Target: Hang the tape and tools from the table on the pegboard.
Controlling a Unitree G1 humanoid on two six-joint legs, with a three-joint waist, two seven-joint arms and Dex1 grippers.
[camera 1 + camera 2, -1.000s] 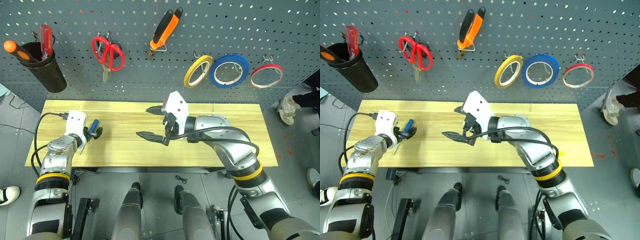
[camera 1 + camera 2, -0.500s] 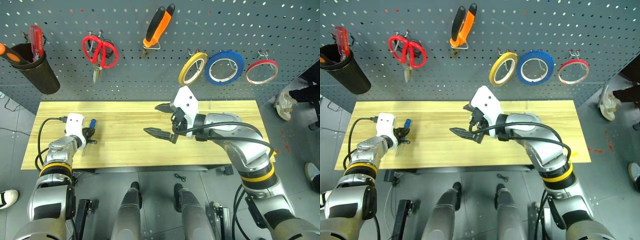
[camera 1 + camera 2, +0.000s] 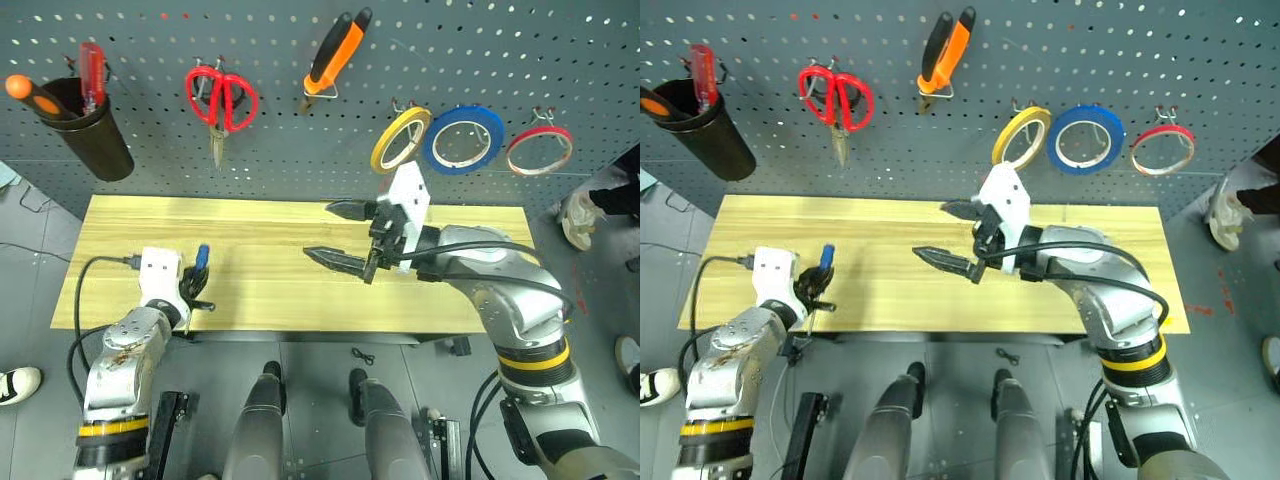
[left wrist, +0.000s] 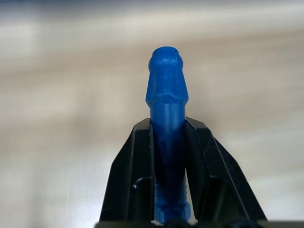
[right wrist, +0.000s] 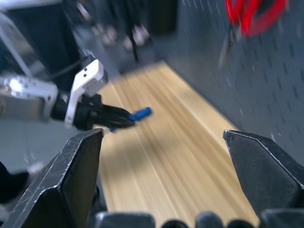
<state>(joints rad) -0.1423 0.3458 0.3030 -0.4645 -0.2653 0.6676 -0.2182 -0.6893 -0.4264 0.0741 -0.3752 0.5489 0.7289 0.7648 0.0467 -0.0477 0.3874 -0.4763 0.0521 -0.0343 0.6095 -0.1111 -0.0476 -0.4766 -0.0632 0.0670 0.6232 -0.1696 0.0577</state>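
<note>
My left gripper is shut on the slim blue-handled screwdriver, held above the table's front left part. The blue handle sticks out past the two black fingers in the left wrist view. My right gripper hovers wide open over the table's middle, pointing left, nothing between its fingers. On the pegboard hang the red-handled scissors, the orange-and-black pliers and the yellowish tape. The right wrist view shows the left gripper with the screwdriver.
A blue tape roll and a red tape roll hang right of the yellowish one. A black cup at the pegboard's left holds an orange-handled and a red-handled screwdriver. A person's shoe shows at the right edge.
My left gripper has shut on the blue screwdriver and lifted it off the table, drawing back toward the front edge. The right gripper has drifted a little right and up, still open.
</note>
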